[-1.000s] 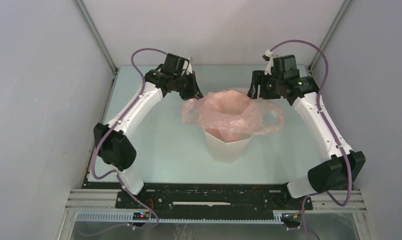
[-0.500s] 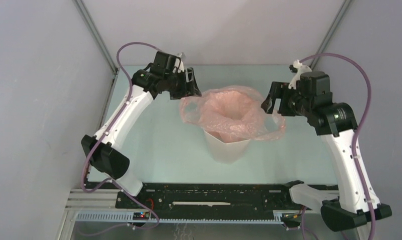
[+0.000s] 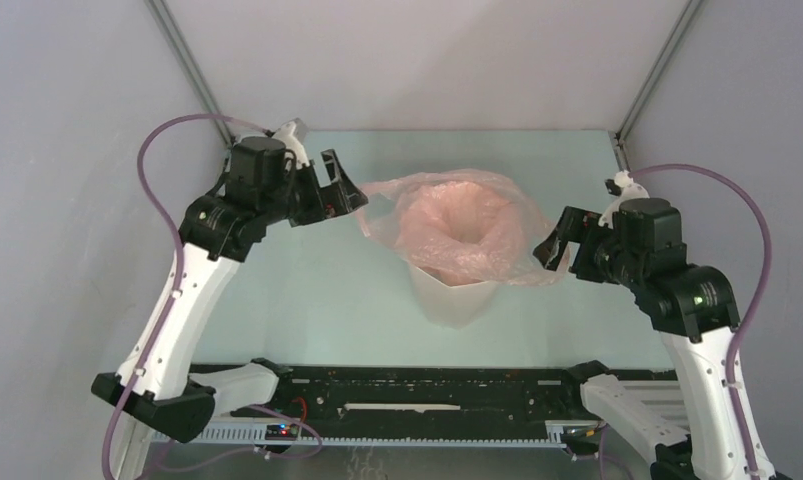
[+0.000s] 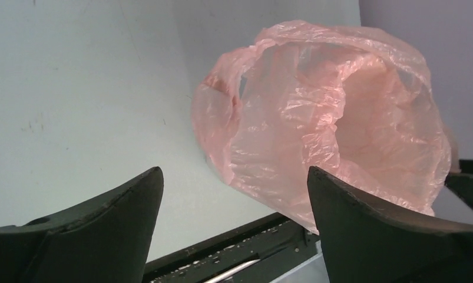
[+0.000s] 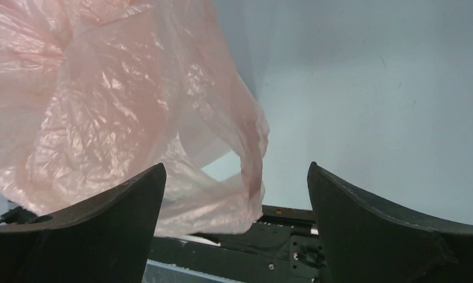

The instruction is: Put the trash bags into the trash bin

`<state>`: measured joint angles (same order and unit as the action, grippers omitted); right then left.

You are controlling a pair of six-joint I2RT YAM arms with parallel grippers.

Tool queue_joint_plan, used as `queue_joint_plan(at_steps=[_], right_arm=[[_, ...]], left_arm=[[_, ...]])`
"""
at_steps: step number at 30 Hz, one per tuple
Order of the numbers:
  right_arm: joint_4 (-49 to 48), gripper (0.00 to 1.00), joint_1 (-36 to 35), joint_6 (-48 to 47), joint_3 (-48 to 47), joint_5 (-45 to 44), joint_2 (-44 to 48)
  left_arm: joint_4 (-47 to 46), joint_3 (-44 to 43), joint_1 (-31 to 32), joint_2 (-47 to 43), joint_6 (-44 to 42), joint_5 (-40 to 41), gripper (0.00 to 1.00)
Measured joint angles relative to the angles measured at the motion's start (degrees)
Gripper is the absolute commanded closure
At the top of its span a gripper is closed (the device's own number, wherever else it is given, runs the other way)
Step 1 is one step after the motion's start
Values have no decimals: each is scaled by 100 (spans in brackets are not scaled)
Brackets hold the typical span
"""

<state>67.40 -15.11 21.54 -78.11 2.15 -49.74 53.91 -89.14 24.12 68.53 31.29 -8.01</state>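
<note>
The pale-pink trash bag (image 3: 457,225) sits in the white faceted trash bin (image 3: 455,298), its crinkled rim spread wide over the bin's top and its loop handles hanging out left and right. My left gripper (image 3: 345,188) stands open just left of the bag, apart from it. On the other side my right gripper (image 3: 557,240) is open beside the right handle, holding nothing. The left wrist view shows the bag (image 4: 316,118) ahead of the open left gripper (image 4: 234,171). In the right wrist view the bag (image 5: 104,106) lies ahead and left of the open right gripper (image 5: 237,166).
Pale green table top (image 3: 307,290) with grey walls on three sides. A black mounting rail (image 3: 407,385) runs along the near edge, also seen below the fingers as the rail (image 5: 269,236).
The left gripper opened and let go of the bag's rim. The left arm drew back to the left, the right arm back to the right and nearer. The bag stays draped over the bin.
</note>
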Motion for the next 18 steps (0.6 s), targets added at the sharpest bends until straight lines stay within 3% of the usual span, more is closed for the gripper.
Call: queue_joint_plan(at_steps=[4,8,13,16,18], right_arm=[[116,1,0,494,44,35,267],[-57,3,-2,1185,581,376,702],[-448,6,0,2090,1497,800,1300],[-828,10,-2,2524,1923,1036,1569],[-1084,14,-2,2789,2188,1182,1718]], left_arm=[[-181,529,-149,-444,660,-7,3],[-1029,2253,-225,-1414,1869,-323,0],[-2739,4229,-254,-2323,3670,-793,0],[-3493,4656,-254,-2299,4330,-905,3],[-3888,4745,-251,-2216,4607,-938,10]])
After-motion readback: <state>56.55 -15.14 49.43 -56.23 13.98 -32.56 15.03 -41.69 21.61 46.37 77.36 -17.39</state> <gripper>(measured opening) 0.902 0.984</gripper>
